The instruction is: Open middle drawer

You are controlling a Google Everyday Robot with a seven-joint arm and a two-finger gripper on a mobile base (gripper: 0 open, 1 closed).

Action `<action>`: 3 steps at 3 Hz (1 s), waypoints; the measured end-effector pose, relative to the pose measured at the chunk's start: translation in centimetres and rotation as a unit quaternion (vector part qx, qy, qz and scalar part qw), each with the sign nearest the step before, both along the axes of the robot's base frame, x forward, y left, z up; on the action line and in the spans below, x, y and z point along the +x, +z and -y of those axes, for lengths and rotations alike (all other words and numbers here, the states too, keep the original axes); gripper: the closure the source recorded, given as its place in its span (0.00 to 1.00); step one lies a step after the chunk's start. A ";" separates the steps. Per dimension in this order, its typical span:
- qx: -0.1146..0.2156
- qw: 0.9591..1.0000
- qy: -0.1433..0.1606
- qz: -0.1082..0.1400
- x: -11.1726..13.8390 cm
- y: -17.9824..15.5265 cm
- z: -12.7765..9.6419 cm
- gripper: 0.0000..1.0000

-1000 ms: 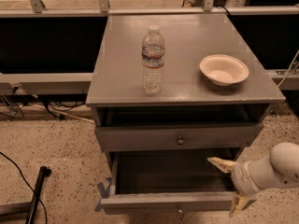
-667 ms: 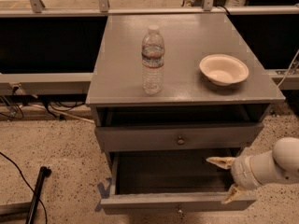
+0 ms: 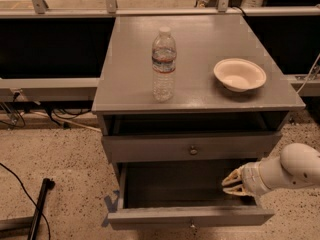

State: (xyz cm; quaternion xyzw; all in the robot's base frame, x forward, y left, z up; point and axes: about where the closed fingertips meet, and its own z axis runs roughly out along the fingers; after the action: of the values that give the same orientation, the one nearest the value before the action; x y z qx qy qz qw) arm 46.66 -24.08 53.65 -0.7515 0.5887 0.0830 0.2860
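Nearest, the middle drawer [image 3: 190, 216] pulled well out of the cabinet [image 3: 130, 91], front facing the near side, dark inside. At its right end, the gripper [image 3: 231, 183] reaching in from the right over the side wall, fingers [image 3: 234, 175] pointing left, narrowly apart, holding nothing. Left on the floor, a black pole [image 3: 40, 206] lying at a slant. Just above the opened drawer, the top drawer [image 3: 150, 148] partly open, round knob [image 3: 193, 150] at centre. Farther, on the cabinet top, a bottle [image 3: 163, 64] upright near the middle. Right of it and apart, a bowl [image 3: 240, 75]. Farthest, a rail [image 3: 150, 12] running left to right.
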 end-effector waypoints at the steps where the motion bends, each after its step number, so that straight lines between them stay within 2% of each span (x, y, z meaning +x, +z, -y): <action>1: 0.000 1.000 -0.022 -0.019 1.7 -3.0 0.5 0.88; 2: -0.015 0.998 -0.040 -0.045 2.8 -6.5 0.9 1.00; 3: -0.021 0.995 -0.055 -0.078 3.4 -10.3 1.4 1.00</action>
State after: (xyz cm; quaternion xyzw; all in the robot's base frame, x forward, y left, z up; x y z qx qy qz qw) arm 50.06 -25.43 43.32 -0.7150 0.6514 0.1129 0.2272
